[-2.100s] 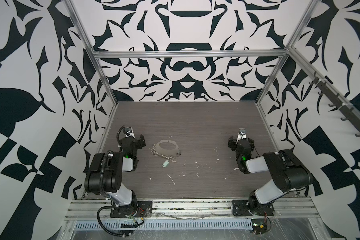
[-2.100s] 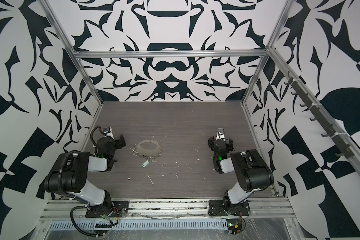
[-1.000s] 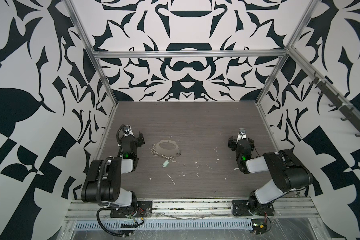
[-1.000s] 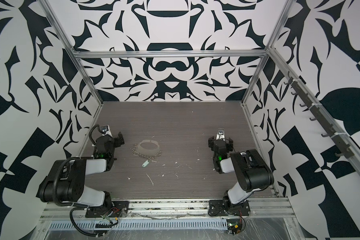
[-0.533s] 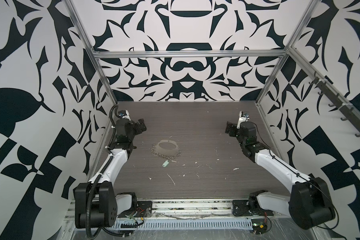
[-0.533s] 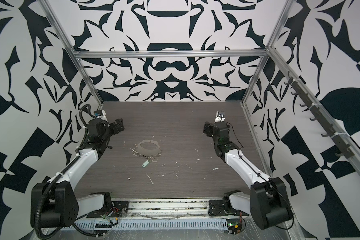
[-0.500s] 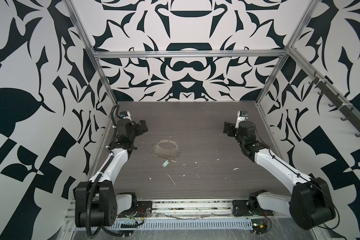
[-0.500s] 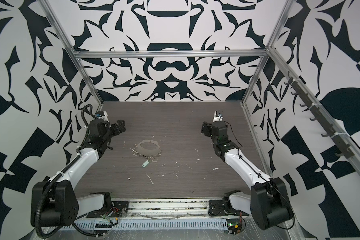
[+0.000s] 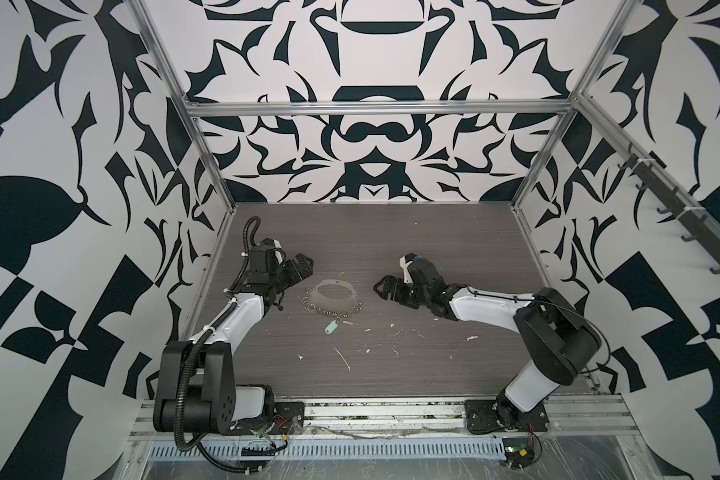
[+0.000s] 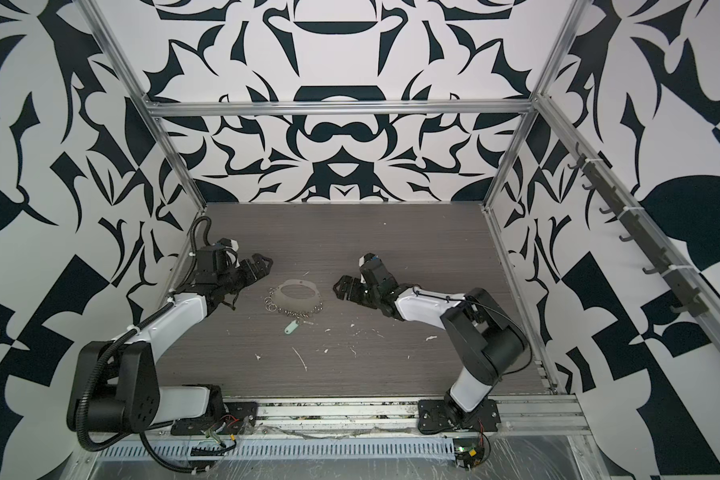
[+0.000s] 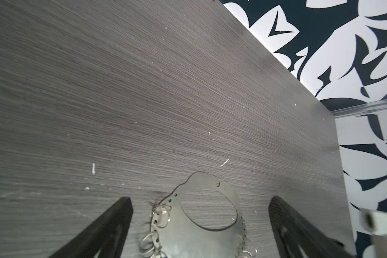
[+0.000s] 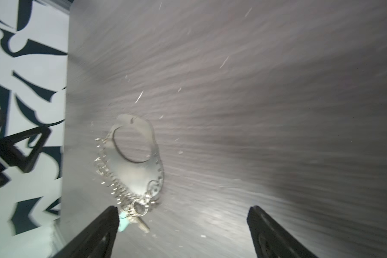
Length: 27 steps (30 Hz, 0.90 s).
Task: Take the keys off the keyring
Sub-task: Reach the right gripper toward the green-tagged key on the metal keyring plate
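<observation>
Nothing is judged removed yet. The keyring [image 9: 335, 293] is seen flat on the table [image 9: 391, 245] between the left pincer [image 9: 302, 269] and the right pincer [image 9: 385, 289], both spread wide and empty. The keys [image 9: 330, 328], apparently attached, lie nearer the right pincer.

The keyring [image 9: 336, 284] lies on the table [image 9: 391, 241], left of centre. The left gripper [image 9: 302, 269] is just to its left and the right gripper [image 9: 382, 289] near on its right. The keys [image 9: 330, 328] lie just before it, nearer the front edge.
</observation>
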Motion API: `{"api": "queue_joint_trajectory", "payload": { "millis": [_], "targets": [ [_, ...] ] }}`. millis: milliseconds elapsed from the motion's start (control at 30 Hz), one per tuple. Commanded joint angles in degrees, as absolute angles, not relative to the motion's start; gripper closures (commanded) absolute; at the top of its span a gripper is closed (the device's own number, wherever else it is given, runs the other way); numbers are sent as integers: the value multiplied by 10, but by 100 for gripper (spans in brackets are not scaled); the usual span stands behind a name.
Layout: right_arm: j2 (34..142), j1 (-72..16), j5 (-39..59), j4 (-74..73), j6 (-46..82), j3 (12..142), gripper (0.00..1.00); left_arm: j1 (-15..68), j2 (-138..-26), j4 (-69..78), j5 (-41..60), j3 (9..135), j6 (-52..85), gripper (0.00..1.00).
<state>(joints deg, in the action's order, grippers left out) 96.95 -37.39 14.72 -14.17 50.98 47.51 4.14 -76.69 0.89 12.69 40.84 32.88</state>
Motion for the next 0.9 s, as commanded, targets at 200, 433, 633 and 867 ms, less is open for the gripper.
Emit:
{"api": "queue_joint_trajectory", "payload": {
  "millis": [200, 433, 633, 867],
  "targets": [
    [1016, -428, 199, -214, 551, 530, 19, 41, -768, -30, 154, 389, 342, 1],
    [1009, -487, 89, 3, 374, 611, 40, 41, -769, -57, 155, 396, 341, 1],
    [1037, -529, 75, 52, 353, 660, 61, 41, -772, -62, 158, 399, 342, 1],
    [1077, -555, 69, 105, 330, 726, 70, 41, -773, -71, 150, 399, 331, 1]
  ]
}}
